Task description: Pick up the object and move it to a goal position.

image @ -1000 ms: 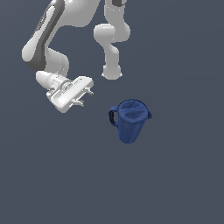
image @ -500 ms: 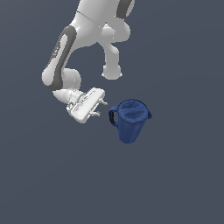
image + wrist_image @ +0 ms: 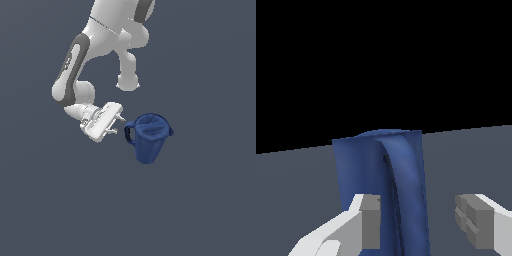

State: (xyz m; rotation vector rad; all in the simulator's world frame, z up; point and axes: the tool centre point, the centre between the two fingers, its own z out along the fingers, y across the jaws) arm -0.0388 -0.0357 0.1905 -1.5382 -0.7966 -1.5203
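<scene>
Gripper is hovering with jaws apart, pitcher sitting ungrasped just ahead, handle between its fingers; lifting and carrying remain

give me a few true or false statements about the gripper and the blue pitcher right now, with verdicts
1. The pitcher stands upright on the floor. True.
2. The gripper is shut on the pitcher's handle. False: the fingers are spread apart, and the handle shows between them, not yet clamped.
3. The gripper is on the handle side of the pitcher, toward the exterior view's left. True.
4. The pitcher is red. False: it is dark blue.
5. The pitcher is lifted off the floor. False: it rests on the floor, ungrasped.
</scene>
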